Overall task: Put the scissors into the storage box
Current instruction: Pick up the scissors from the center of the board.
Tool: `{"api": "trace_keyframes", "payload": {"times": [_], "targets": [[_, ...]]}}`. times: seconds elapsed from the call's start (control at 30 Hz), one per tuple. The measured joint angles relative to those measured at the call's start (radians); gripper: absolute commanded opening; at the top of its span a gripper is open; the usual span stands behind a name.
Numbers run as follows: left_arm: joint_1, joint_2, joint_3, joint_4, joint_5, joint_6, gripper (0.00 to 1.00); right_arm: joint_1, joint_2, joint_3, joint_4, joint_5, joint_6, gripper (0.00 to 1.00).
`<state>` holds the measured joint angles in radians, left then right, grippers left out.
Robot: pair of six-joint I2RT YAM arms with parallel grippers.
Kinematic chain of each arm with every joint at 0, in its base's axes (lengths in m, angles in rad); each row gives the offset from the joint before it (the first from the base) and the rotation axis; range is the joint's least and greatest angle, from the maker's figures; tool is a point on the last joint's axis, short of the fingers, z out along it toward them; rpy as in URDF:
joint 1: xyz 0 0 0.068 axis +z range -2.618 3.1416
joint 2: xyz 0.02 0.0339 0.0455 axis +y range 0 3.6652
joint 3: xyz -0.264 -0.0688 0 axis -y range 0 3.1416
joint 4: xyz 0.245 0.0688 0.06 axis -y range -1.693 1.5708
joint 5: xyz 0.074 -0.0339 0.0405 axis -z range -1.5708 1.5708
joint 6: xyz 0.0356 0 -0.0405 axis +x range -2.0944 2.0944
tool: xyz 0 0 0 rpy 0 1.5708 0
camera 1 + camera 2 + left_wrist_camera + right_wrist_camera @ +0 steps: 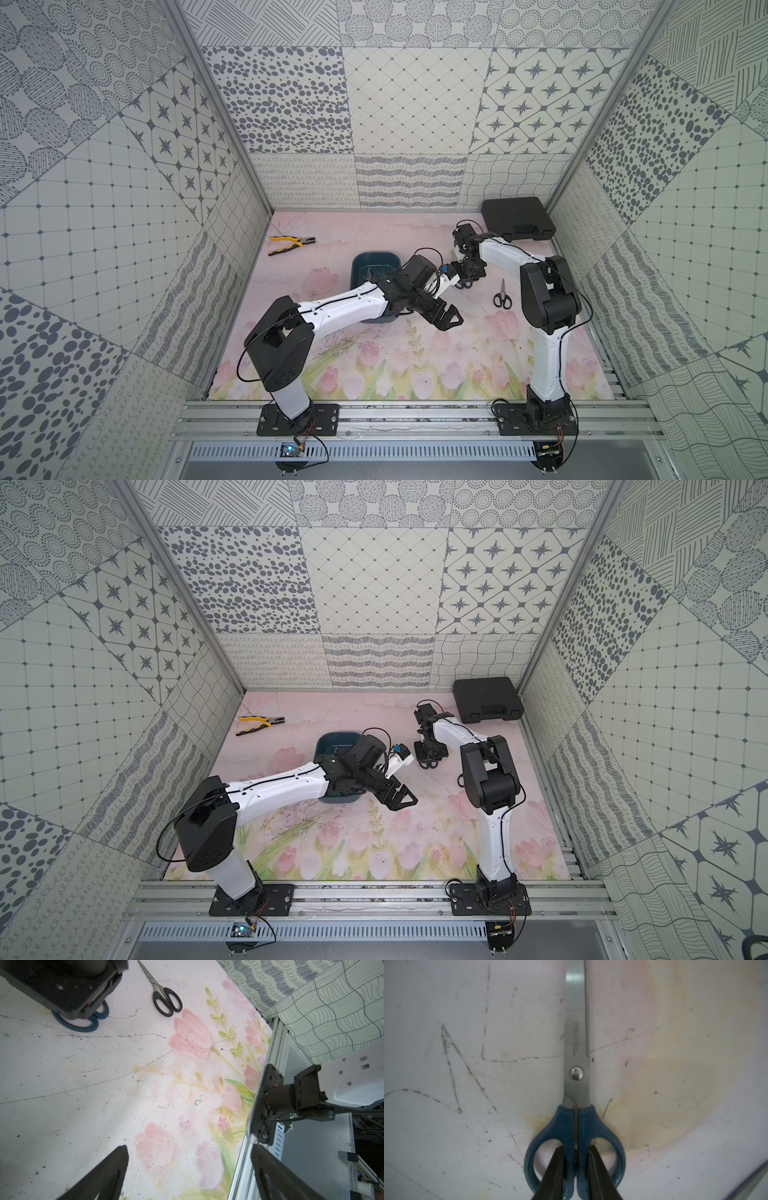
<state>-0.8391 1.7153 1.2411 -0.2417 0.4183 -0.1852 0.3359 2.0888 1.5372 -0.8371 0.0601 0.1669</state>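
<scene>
**Right fingers [555, 1169] gripping blue scissors [576, 1076] on the surface [446, 1012].**
Left fingers [110, 1172] spread open; black scissors [502, 293] at the blue pair's three o'clock.

scissors [576, 1043] just right of storage box [358, 272], another pair [502, 296] farther right, pliers [291, 245] far left

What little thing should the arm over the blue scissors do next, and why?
Probably lift straight up a little. The right gripper has one finger in each loop of the blue-handled scissors, and the fingers seem to pinch the handle bars between them. The scissors lie flat on the mat, not yet in the storage box.
</scene>
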Motion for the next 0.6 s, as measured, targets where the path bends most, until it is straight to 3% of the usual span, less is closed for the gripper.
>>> {"api": "trace_keyframes", "payload": {"times": [0.07,0.3,0.43,0.6], "targets": [[0.0,-0.006,-0.001,-0.001,-0.006,0.005,0.97,0.0,-0.002,0.0,-0.001,0.0,0.002,0.0],[0.018,-0.071,-0.045,0.015,-0.014,0.02,0.97,0.008,-0.054,-0.007,-0.066,-0.046,0.0,0.0],[0.112,-0.171,-0.127,0.053,-0.024,0.002,0.98,0.053,-0.179,-0.008,-0.092,-0.094,-0.001,0.0],[0.281,-0.316,-0.243,0.1,-0.068,-0.052,0.98,0.19,-0.32,0.024,-0.112,-0.142,0.01,0.0]]}}
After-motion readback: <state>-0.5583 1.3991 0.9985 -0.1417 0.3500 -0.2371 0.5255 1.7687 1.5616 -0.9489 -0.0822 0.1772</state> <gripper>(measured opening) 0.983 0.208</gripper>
